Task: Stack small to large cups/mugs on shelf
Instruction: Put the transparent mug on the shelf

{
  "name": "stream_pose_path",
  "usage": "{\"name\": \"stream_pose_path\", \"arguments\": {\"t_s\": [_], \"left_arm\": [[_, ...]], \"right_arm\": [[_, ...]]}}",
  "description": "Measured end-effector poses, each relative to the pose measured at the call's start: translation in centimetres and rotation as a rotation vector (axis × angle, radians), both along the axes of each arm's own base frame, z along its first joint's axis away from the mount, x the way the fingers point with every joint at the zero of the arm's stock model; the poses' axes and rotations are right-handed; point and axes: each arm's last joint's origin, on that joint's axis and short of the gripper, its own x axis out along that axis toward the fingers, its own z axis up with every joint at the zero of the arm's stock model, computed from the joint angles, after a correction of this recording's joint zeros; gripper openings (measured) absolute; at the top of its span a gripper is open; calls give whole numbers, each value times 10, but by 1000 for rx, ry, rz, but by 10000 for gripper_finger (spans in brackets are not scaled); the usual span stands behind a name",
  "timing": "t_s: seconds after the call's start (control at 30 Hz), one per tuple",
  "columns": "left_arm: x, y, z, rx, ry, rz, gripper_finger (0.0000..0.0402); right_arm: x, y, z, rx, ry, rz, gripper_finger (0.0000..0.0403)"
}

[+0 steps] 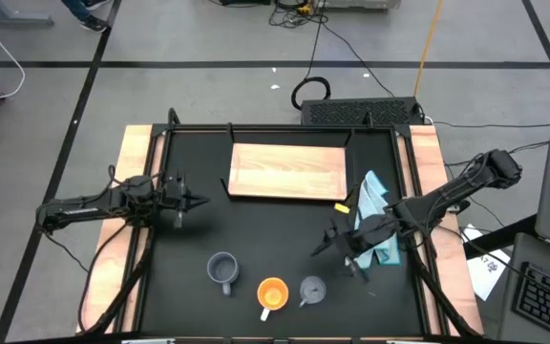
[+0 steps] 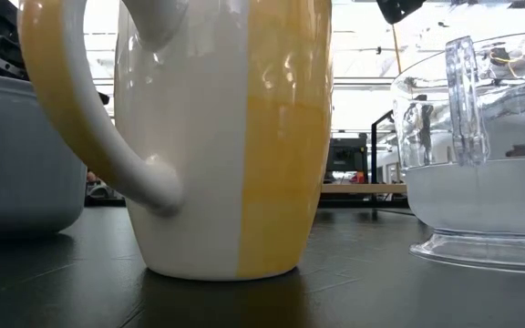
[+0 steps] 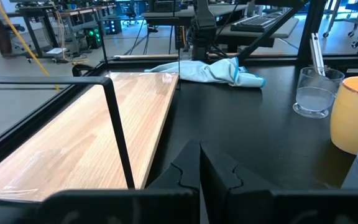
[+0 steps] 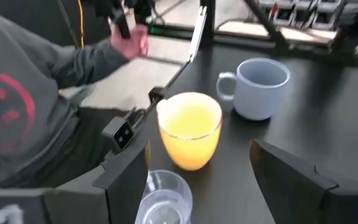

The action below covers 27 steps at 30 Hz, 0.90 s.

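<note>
The three cups stand in a row along the near edge of the black bench (image 1: 256, 229): the blue-grey mug (image 1: 222, 269) at the left, the orange mug (image 1: 272, 293) in the middle and closest to the near edge, and the clear glass cup (image 1: 312, 289) just right of it. Small gaps part them; none touch. In the low view the orange mug (image 2: 217, 137) fills the middle, its white handle turned left, with the glass cup (image 2: 481, 155) to its right and the blue-grey mug (image 2: 16, 155) cut by the left edge.

The shelf (image 1: 287, 171) lies flat at the far middle of the bench, its top bare, with a wide stretch of open black surface between it and the cups. A light-blue cloth (image 1: 375, 215) lies crumpled off the shelf's right end, near the bench's right edge.

The right gripper (image 1: 337, 244) hovers right of centre, just far of the glass cup, its jaws spread wide and holding nothing; its wrist view looks down over the glass cup (image 4: 161, 198), orange mug (image 4: 189, 129) and blue-grey mug (image 4: 261, 87), with a person (image 4: 23, 106) in a grey sleeve beyond the bench edge.

The left gripper (image 1: 194, 201) waits at the left side, level with the shelf's near edge, jaws pressed together and empty.
</note>
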Motion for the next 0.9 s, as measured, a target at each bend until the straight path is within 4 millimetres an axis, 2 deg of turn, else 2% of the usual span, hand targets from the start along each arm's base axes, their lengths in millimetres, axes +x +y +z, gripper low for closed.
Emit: {"name": "stream_pose_path", "arguments": {"t_s": [0.23, 0.6, 0.9], "left_arm": [[0, 0, 0, 0, -1, 0, 3], [0, 0, 3, 3, -29, 0, 3], [0, 0, 3, 0, -29, 0, 3]], "right_arm": [[14, 12, -5, -22, 149, -8, 267], [34, 42, -6, -84, 266, 45, 267], [53, 53, -29, -148, 310, 66, 267]]}}
